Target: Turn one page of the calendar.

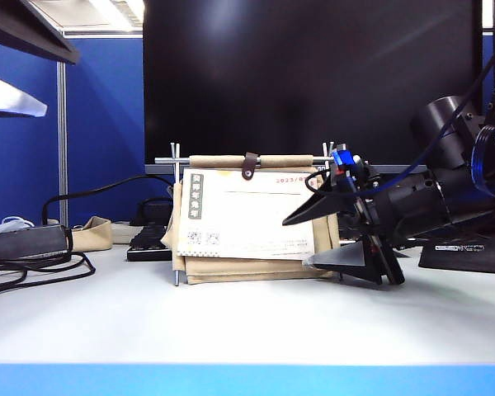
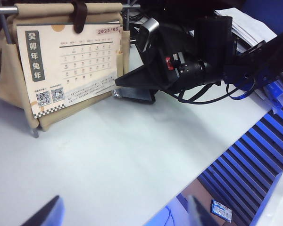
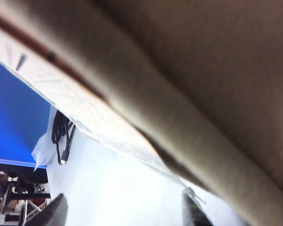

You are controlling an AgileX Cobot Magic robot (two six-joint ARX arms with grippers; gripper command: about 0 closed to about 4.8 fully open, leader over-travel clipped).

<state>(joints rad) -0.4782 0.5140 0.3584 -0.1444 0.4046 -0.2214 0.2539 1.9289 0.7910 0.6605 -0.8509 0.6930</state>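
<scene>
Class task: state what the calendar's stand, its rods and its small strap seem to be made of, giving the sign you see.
Stand: beige woven cloth, probably canvas; matte, soft folds.
Rods: thin metal, silvery; they glint.
Strap: dark brown, likely leather or imitation; smooth, slight sheen.

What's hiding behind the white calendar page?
Behind the page shows the calendar's beige canvas stand, peeking out below and at the sides. Any further pages are covered. The open right gripper reaches its lower corner.

"2023/05" and 癸卯年兔年 on page (image 2: 68, 66)
</scene>
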